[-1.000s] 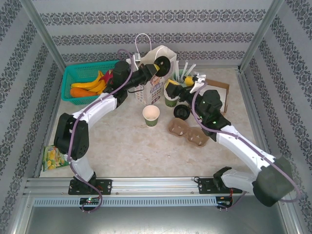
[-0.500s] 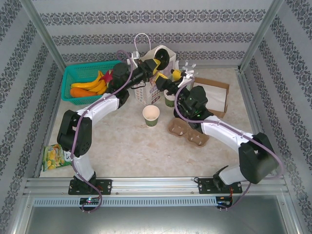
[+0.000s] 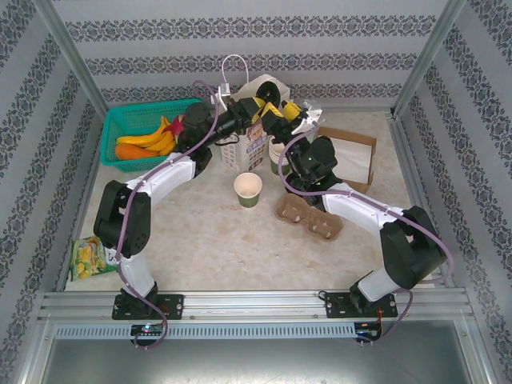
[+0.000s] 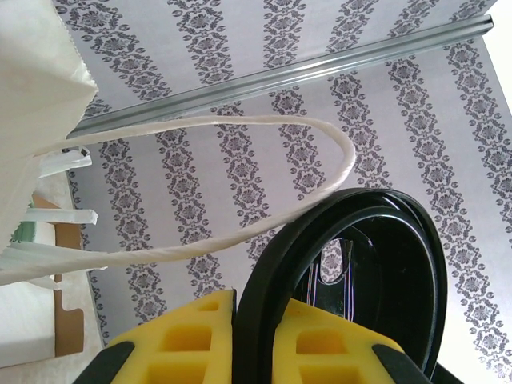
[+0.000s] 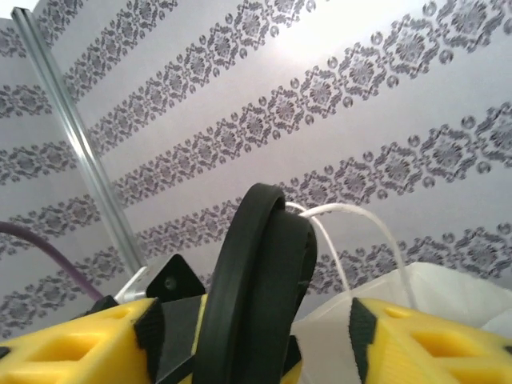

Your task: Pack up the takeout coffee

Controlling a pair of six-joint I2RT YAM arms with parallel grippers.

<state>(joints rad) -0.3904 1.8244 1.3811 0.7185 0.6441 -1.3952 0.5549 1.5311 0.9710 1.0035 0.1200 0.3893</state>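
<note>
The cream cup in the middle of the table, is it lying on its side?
No. In the top view the cream cup stands upright on the table, its open mouth facing up.

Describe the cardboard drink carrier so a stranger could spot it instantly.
Find the white paper bag at the back middle of the table. Come toward the near edge to the lone cream cup; the carrier lies flat just right of it. It alone is brown moulded pulp with round wells.

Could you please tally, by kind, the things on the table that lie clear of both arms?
Paper bag: 1
Teal basket: 1
Cream paper cup: 1
Cardboard cup carrier: 1
Snack packet: 1
Cardboard box: 1
Total: 6
</note>
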